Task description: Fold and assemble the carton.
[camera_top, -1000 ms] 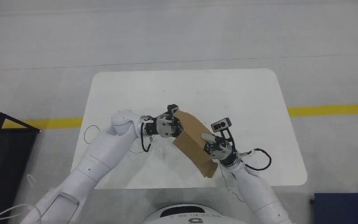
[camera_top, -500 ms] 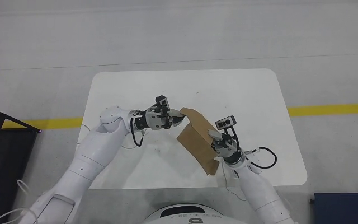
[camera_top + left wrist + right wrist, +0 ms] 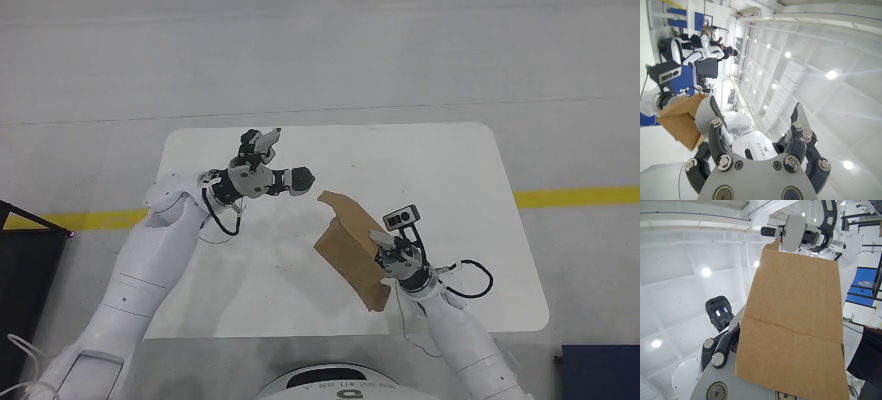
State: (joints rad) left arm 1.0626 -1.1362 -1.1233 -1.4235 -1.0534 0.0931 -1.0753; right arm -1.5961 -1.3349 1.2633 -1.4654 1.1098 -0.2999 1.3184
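Note:
A brown carton (image 3: 348,250), partly unfolded, is held above the white table (image 3: 450,170) near its middle right. My right gripper (image 3: 384,256) is shut on the carton's near right edge. In the right wrist view the carton (image 3: 795,313) covers most of that gripper, and one dark finger (image 3: 728,336) shows beside the cardboard. My left gripper (image 3: 297,178) hangs open and apart from the carton, up and to its left, with its fingers spread and nothing between them (image 3: 756,111). The carton (image 3: 677,121) shows farther off in the left wrist view.
The table's far side and right part are bare. A yellow floor line (image 3: 580,196) runs under the table. A dark object (image 3: 20,270) stands off the table's left edge and a blue one (image 3: 600,372) at the bottom right.
My left gripper has let go of the carton's upper corner, opened, and drawn back toward the table's far side. The carton stays in my right gripper, shifted slightly right.

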